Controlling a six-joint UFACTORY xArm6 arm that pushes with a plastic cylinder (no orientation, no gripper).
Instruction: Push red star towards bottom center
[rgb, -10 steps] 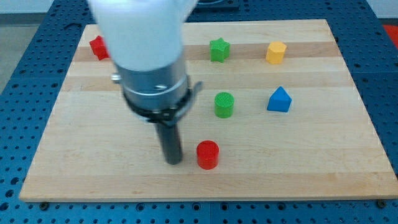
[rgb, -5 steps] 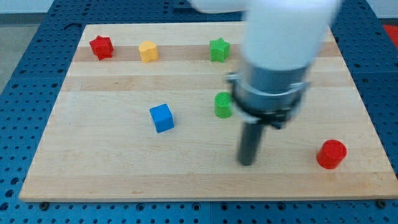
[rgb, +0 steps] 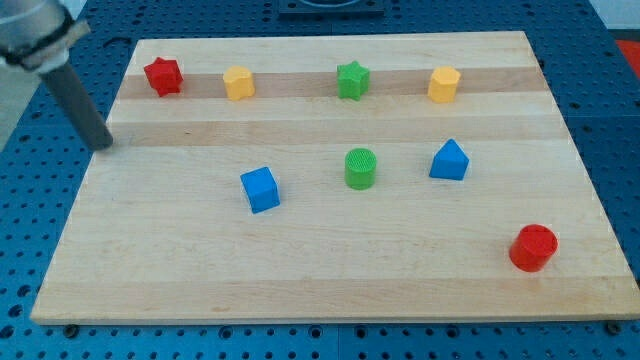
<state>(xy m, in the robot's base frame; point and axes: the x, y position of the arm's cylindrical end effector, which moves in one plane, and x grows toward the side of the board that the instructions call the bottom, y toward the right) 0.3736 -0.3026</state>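
My tip rests at the board's left edge, below-left of the red star, apart from it; the rod has no jaws. A yellow block sits just right of the star. Blue cube, green cylinder and red cylinder lie toward the bottom.

Single camera, high front angle, whole board framed (mount unknown).
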